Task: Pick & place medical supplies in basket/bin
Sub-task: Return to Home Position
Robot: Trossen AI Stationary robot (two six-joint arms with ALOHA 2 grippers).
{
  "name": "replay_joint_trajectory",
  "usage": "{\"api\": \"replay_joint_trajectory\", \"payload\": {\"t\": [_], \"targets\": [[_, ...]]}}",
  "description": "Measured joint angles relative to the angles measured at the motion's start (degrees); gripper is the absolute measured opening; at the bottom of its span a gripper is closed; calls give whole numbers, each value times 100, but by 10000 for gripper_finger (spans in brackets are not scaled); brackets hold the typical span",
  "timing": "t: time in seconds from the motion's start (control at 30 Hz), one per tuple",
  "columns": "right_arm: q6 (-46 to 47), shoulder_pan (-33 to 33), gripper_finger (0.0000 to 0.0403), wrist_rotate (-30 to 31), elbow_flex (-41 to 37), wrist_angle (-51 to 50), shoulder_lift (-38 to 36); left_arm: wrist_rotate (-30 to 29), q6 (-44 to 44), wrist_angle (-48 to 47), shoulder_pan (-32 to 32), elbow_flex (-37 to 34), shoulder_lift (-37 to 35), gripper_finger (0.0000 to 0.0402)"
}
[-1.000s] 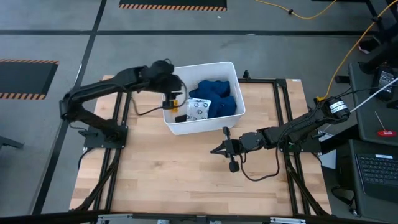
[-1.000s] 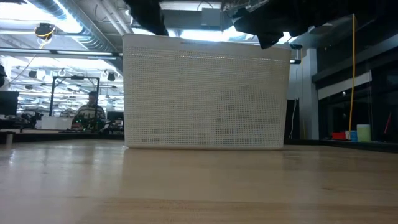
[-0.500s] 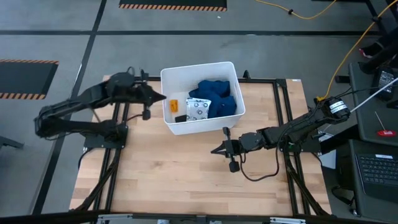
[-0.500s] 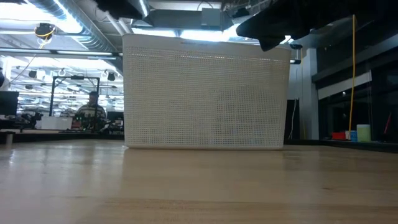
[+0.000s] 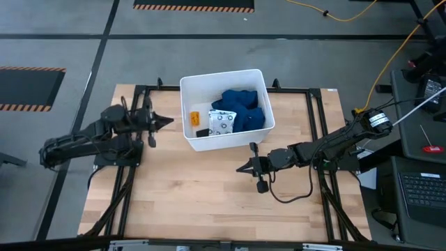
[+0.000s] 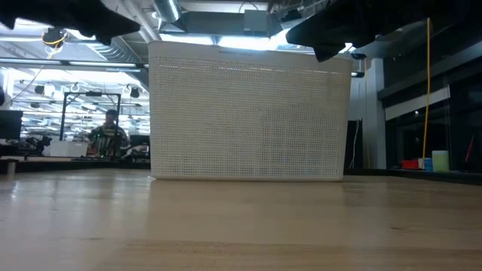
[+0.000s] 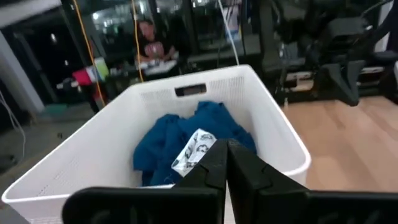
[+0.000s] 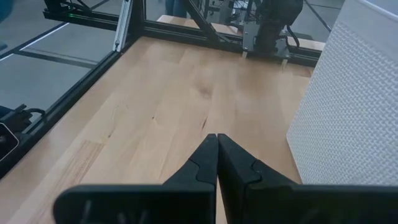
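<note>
The left gripper (image 5: 166, 120), fingers pressed together, hangs just left of the white rectangular plastic tub (image 5: 187, 97) (its walls finely meshed). The tub holds a tiny orange bottle (image 5: 195, 116), a small black oblong (image 5: 202, 132), a dotted white packet (image 5: 223, 123) and a crumpled dark-blue cloth (image 5: 245, 106). The right gripper (image 5: 239, 168) is likewise closed, near the tub's front. The left arm has drawn back from the tub; the right is unmoved.

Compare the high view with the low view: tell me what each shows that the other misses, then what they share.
High view only: the white bin's inside, holding the blue cloth, dotted white packet, black oblong and orange bottle. Low view only: the bin's perforated side wall and a person in the room behind. Both: the bin standing on the wooden table, and the left gripper and right gripper, both outside the bin.
</note>
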Motion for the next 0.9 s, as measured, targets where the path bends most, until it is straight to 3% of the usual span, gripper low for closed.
{"api": "replay_joint_trajectory", "payload": {"t": [0.33,0.6,0.9], "targets": [[-4,0,8,4,0,9,0,24,-164,233,-150,-946,-1725,2],[-28,-1,8,4,0,105,0,41,-248,679,-328,-1392,-1742,2],[48,-125,8,4,0,123,0,288,-291,1964,-570,-2137,-1748,1]]}}
